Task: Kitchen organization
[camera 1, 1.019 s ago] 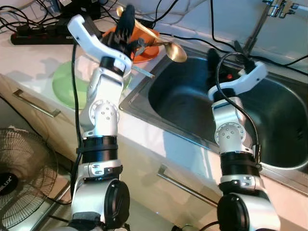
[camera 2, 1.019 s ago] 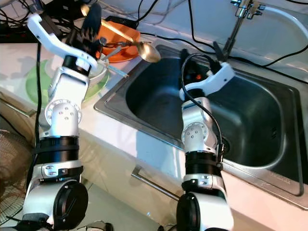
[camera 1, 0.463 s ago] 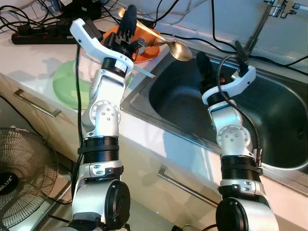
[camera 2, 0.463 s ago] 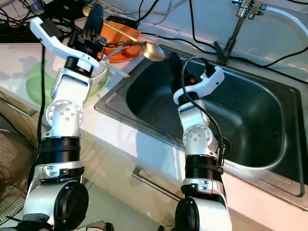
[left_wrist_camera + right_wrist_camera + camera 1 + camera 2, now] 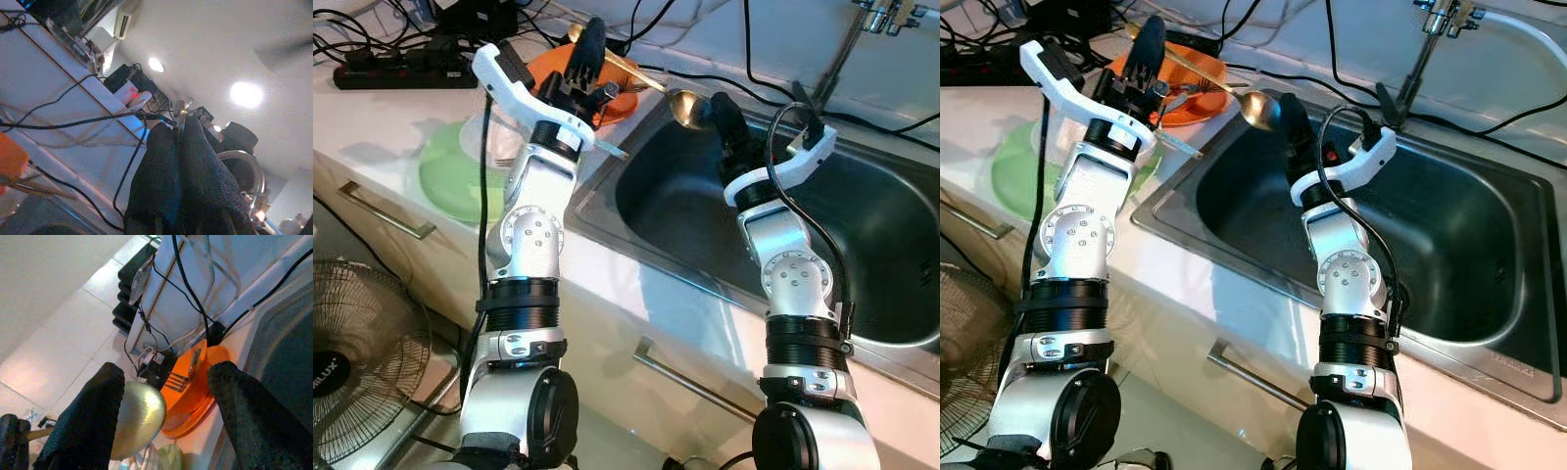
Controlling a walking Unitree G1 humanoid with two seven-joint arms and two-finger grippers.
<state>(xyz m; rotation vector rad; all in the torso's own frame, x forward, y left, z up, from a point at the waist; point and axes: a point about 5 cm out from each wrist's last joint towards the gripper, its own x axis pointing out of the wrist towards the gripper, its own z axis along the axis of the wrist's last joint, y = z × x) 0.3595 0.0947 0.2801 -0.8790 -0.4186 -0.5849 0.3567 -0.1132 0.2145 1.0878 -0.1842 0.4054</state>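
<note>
Overhead, the left gripper [image 5: 589, 51] pinches a long golden metal spoon [image 5: 685, 106] by its handle above the round orange plate [image 5: 1197, 98]. Closer, the right gripper [image 5: 164, 406] shows fingers spread next to the spoon's bowl, beside the steel sink [image 5: 891, 255].

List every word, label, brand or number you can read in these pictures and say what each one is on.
"LUX": white letters on the dark hub of the floor fan, cut off by the picture's edge, so the word may be longer.
Nothing else can be read: the power strip shows no legible marking, and the orange plate, gold spoon and sink bear no text.
</note>
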